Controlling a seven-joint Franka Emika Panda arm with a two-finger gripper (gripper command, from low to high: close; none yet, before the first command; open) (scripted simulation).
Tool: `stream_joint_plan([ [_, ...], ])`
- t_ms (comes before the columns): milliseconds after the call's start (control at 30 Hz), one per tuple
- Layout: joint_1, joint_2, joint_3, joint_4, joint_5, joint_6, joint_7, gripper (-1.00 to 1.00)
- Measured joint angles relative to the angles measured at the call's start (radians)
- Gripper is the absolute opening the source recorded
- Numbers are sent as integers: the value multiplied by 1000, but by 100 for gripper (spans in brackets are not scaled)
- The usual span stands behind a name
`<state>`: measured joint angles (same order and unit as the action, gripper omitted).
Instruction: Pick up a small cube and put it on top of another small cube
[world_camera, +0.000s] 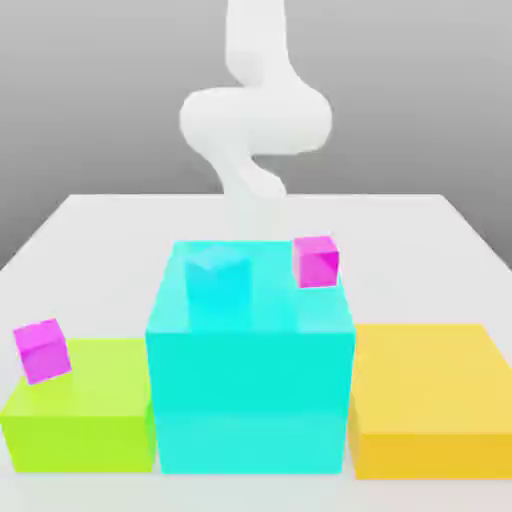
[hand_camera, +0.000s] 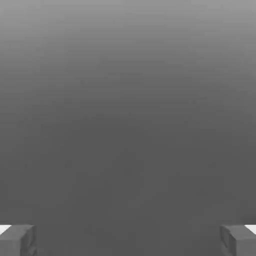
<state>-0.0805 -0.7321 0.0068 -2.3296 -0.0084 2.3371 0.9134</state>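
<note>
Exterior view: a white worktop (world_camera: 90, 215) carries three large blocks in a row along its near edge. A low lime block (world_camera: 80, 415) sits at the exterior view's left, a taller cyan block (world_camera: 250, 400) in the middle, and a low yellow block (world_camera: 435, 400) at the exterior view's right; each outer block stands just beside the cyan one.

A small magenta cube (world_camera: 41, 350), slightly turned, rests on the lime block at its far left corner. A second magenta cube (world_camera: 316, 261) rests on the cyan block near its far right corner. A pale cyan cube (world_camera: 217, 283) also stands on the cyan block, toward its far left, well apart from that second magenta cube. Either magenta cube fits the task's target; the blue-violet cube cannot be made out in either picture.

Behind the blocks the white arm (world_camera: 255, 115) rises above the worktop, its bent links above and beyond the cyan block.

Hand view: the tool (hand_camera: 128, 240) is seen as two grey fingertips (hand_camera: 17, 240) at opposite edges of the picture, set wide apart with nothing between them, so the tool is open and empty, against a plain grey backdrop.
</note>
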Motion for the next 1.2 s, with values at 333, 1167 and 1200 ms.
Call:
stream_joint_plan([
  [333,-303,275,1,-119,-44,149,465,0],
  [1167,-772,988,-117,-334,136,580,1219,0],
  [1200,-786,1024,-100,-328,148,610,1210,0],
])
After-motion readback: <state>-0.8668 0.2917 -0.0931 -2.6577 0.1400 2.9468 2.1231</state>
